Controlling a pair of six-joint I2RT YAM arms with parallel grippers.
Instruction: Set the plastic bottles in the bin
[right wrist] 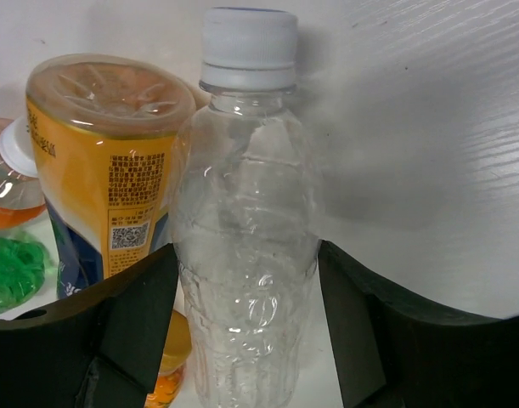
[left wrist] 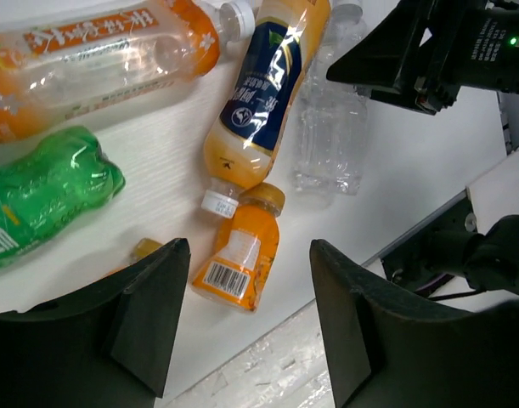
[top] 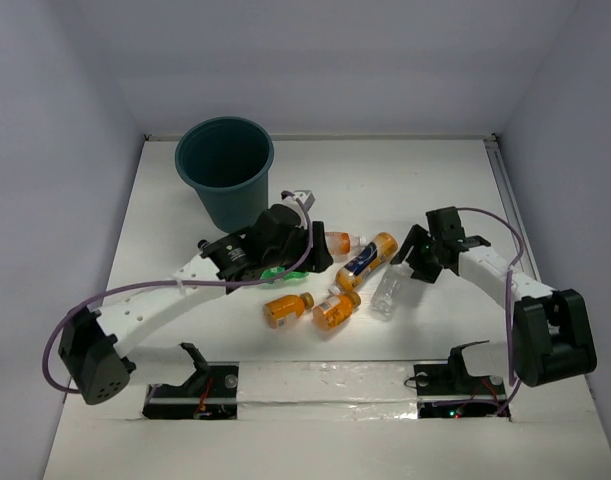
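The dark teal bin [top: 225, 170] stands at the back left. Bottles lie in a cluster mid-table: two small orange ones [top: 285, 308] [top: 335, 308], a blue-labelled orange one [top: 367, 258], an orange one [top: 337, 240], a green one [top: 275, 270] and a clear one [top: 388, 290]. The blue-labelled orange bottle is in view. My left gripper [top: 310, 250] is open and empty above the green bottle [left wrist: 47, 187] and a small orange bottle [left wrist: 238, 263]. My right gripper [right wrist: 246, 255] is open, its fingers either side of the lying clear bottle [right wrist: 242, 212], close to its sides.
The small grey and white block [top: 301, 193] to the right of the bin is part of my left arm. White walls enclose the table on three sides. The foil-taped front strip [top: 325, 385] with the arm bases runs along the near edge.
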